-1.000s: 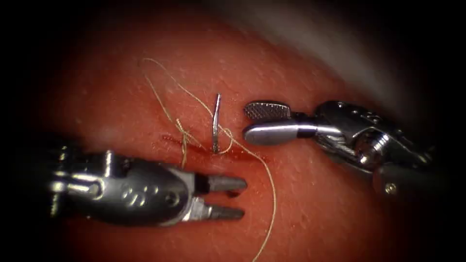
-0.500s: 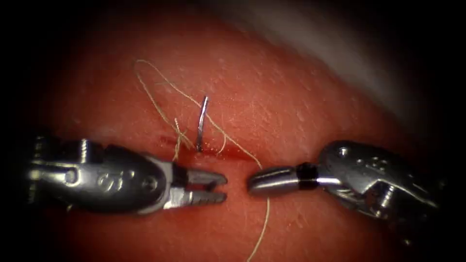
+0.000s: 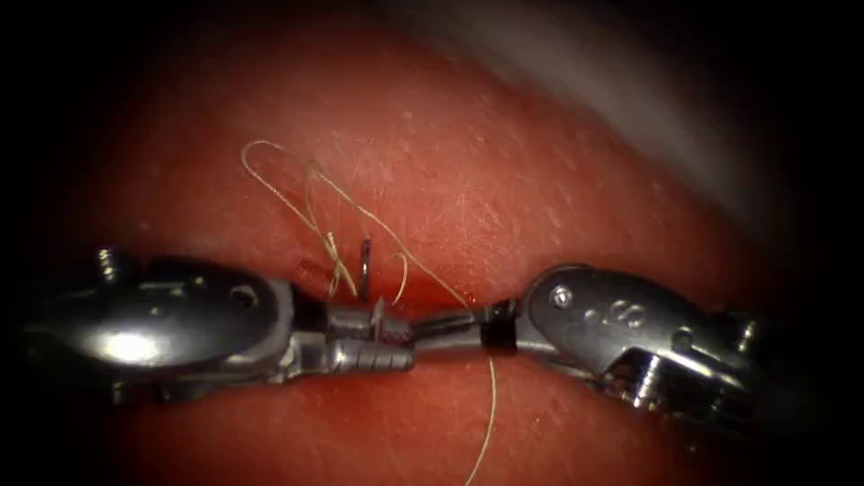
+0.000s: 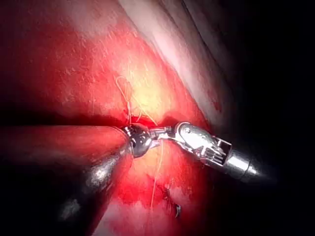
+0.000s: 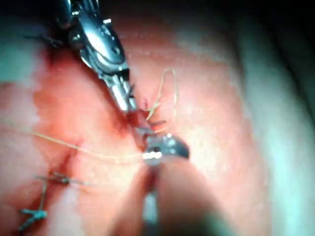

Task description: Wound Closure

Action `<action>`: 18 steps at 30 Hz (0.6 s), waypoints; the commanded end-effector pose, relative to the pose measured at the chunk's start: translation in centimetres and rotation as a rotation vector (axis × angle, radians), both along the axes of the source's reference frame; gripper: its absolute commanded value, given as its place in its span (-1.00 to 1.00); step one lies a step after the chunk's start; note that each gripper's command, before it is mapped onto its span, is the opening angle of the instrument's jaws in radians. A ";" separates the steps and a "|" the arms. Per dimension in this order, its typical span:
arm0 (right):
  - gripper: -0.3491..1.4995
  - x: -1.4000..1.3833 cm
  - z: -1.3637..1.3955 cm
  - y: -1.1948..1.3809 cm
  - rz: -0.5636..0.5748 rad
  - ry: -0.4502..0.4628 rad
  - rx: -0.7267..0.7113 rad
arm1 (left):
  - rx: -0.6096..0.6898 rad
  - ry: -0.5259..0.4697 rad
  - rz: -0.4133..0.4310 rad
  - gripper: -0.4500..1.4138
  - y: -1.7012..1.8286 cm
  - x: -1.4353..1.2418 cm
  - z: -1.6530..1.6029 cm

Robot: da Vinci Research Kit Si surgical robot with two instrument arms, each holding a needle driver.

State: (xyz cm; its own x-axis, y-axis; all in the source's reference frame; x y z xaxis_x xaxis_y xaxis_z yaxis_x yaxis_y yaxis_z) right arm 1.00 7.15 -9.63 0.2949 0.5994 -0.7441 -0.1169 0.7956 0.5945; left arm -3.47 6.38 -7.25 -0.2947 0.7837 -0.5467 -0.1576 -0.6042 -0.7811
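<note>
While the needle [image 3: 364, 267] stands in the tissue [image 3: 504, 162] near the middle of the endoscope frame, only a short dark piece of it sticks up out of the cut [image 3: 423, 292], and the left tool holds the needle's other end. Pale thread [image 3: 297, 193] makes a loop up and to the left of the needle, has a small knot [image 3: 335, 261] just to its left, and one long strand runs down to the bottom edge of the frame. Red fluid [image 3: 441, 290] lies along the cut. Just below the needle, the left tool [image 3: 382, 346] comes in from the left with its two jaws a little apart, the needle's tip end between them. The right tool [image 3: 432, 326] comes in from the right with its jaws pressed together, and its tip pokes between the left tool's jaws. I cannot tell if it pinches the thread.
</note>
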 end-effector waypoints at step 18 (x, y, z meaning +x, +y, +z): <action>-1.00 0.14 0.13 -0.10 -0.029 -0.052 -0.016 | 0.240 -0.099 -0.033 -0.89 -0.03 -0.05 -0.54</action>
